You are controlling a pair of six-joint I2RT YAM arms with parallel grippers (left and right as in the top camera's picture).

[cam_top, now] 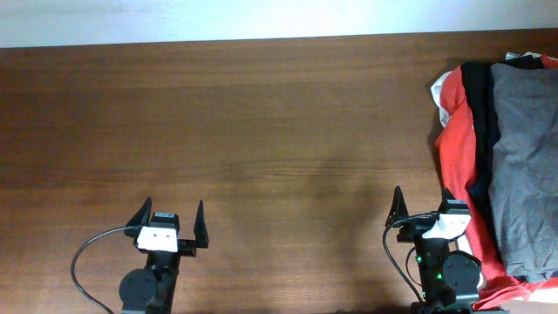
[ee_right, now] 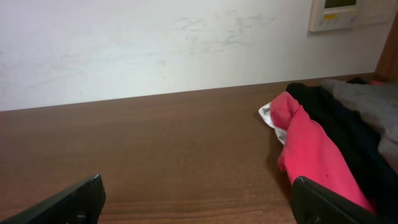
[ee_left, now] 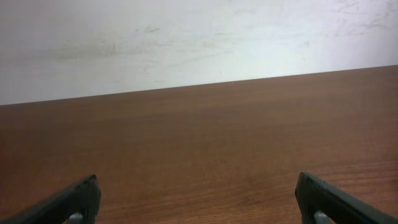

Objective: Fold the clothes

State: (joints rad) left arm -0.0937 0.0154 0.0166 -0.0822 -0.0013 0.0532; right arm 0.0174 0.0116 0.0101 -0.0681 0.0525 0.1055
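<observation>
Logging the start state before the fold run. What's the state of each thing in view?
Left hand: open, empty.
Right hand: open, empty.
Red fabric garment: crumpled, lowest of the heap, at the right edge of the brown wooden table.
Black fabric garment: bunched, lying on the red one.
Grey woven garment: wrinkled, on top, not picked up.

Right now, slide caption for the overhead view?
Left gripper and right gripper open and empty over the table; clothes heaped at the right edge, not yet folded.
</observation>
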